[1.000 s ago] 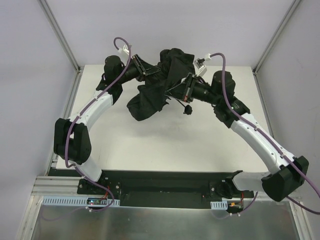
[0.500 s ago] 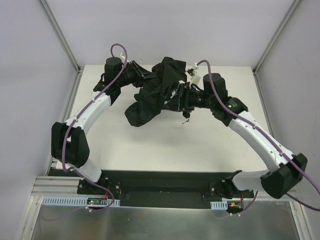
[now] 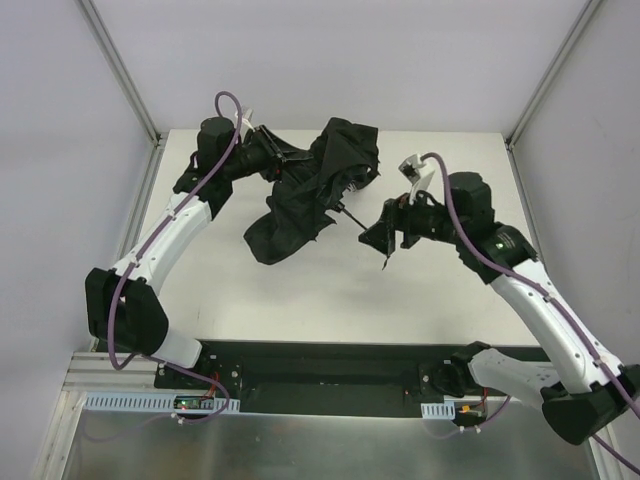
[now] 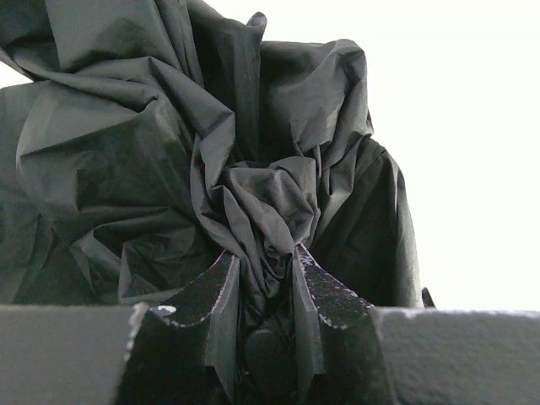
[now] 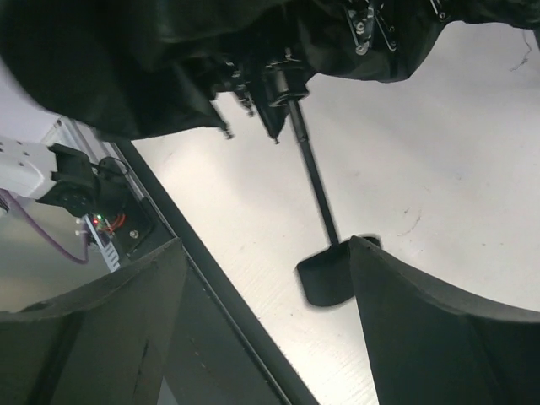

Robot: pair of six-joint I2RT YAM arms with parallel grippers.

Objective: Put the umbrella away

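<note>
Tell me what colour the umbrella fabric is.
The umbrella fabric is plain black, without pattern; the left wrist view shows it best.

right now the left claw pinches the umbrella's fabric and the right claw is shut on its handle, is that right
Not quite. The right claw is open: the right wrist view shows its fingers spread wide, not closed on the handle. The rest holds: the left claw does pinch the fabric of the umbrella.

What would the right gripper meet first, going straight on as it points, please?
Probably the small black handle on the black folding umbrella's thin metal shaft, ahead of the right gripper; depth unclear.
</note>
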